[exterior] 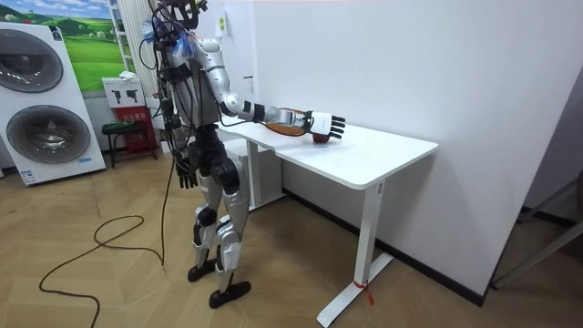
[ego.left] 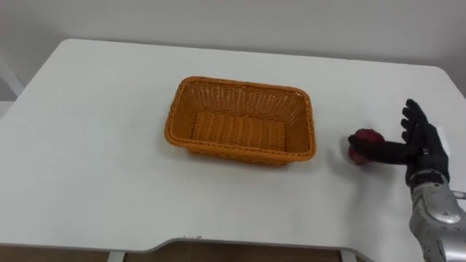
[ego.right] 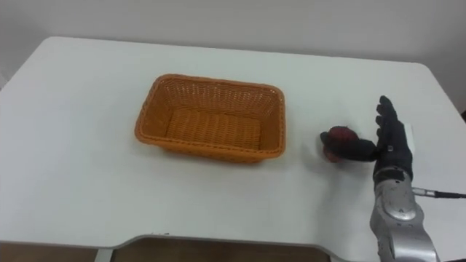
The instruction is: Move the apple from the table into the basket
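Note:
A dark red apple [ego.left: 362, 137] [ego.right: 335, 137] lies on the white table [ego.left: 95, 145], a little to the right of the orange wicker basket [ego.left: 240, 86] [ego.right: 211, 79]. My right hand [ego.left: 424, 143] [ego.right: 394, 140] stands open just right of the apple, fingers straight and pointing away from me. Its thumb reaches left above the apple. The basket is empty. In the room view my right hand [exterior: 329, 125] is stretched out over the table by the apple [exterior: 319, 138], and my left hand [exterior: 185, 173] hangs at my side with relaxed fingers.
I stand at the table's long side, facing a white wall. The table's right edge [ego.left: 455, 87] runs close behind my right hand. Washing machines [exterior: 46, 100] stand at the room view's left, well away from the table.

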Robot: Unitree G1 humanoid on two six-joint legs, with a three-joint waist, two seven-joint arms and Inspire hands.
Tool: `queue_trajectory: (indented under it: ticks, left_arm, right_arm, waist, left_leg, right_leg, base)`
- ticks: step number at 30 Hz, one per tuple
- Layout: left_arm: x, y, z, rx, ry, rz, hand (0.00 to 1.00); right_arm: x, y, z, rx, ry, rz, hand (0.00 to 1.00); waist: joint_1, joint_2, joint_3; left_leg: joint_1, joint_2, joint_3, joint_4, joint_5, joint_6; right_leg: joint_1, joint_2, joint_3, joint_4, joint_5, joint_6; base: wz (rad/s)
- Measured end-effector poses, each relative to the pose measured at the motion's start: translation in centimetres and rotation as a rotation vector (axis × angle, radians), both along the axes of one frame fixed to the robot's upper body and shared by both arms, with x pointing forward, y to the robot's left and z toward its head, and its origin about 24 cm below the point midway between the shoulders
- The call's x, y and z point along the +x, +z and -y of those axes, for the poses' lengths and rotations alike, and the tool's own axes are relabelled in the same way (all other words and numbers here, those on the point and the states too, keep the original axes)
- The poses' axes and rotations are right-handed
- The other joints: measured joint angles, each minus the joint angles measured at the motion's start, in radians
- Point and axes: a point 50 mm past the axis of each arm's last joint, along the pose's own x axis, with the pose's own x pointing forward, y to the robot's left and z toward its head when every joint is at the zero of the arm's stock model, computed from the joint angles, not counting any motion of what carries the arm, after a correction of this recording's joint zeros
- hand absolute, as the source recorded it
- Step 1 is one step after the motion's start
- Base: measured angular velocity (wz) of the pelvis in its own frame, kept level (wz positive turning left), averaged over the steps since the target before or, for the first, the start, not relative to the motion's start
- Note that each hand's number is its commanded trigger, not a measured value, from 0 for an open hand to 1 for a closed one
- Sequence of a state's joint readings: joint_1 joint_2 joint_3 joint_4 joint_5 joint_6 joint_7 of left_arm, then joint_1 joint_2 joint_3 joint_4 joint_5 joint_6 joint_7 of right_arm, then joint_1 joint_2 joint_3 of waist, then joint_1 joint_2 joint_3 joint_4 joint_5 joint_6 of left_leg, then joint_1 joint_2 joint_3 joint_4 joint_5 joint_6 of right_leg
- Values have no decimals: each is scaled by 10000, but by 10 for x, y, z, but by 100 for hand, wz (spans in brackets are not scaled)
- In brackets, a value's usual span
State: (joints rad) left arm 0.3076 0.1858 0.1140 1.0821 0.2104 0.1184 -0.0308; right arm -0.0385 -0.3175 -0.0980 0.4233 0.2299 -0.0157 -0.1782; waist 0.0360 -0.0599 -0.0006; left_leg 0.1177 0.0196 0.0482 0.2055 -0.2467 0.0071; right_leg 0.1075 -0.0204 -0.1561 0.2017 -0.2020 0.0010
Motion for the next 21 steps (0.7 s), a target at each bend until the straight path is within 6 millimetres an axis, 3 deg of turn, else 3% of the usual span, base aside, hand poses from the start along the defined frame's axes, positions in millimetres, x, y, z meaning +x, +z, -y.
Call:
queue_trajectory:
  ticks: [7, 11, 21]
  left_arm:
    - [2, 0, -1, -12, -39, 115, 0]
    - [3, 0, -1, -59, -61, 177, 0]
    - [5, 0, -1, -225, -117, 204, 0]
  right_arm:
    - [-1, -2, 0, -75, 136, -103, 0]
    - [-8, -15, 4, -271, 270, -807, 0]
    - [-7, -17, 2, -1275, 1035, -1228, 0]
  waist:
    - [-8, 34, 8]
    - [-3, 37, 10]
    - [-8, 27, 3]
  left_leg:
    - [14, -1, 1, 11, 8, -2]
    - [0, -4, -20, 22, 8, -2]
    - [-18, -5, -70, 22, 8, -2]
  right_leg:
    - [19, 3, 11, 2, 10, -14]
    - [17, -2, 5, 6, 9, -14]
    - [7, 5, 5, 9, 9, -14]
  base:
    - [0]
    - [0]
    - [0]
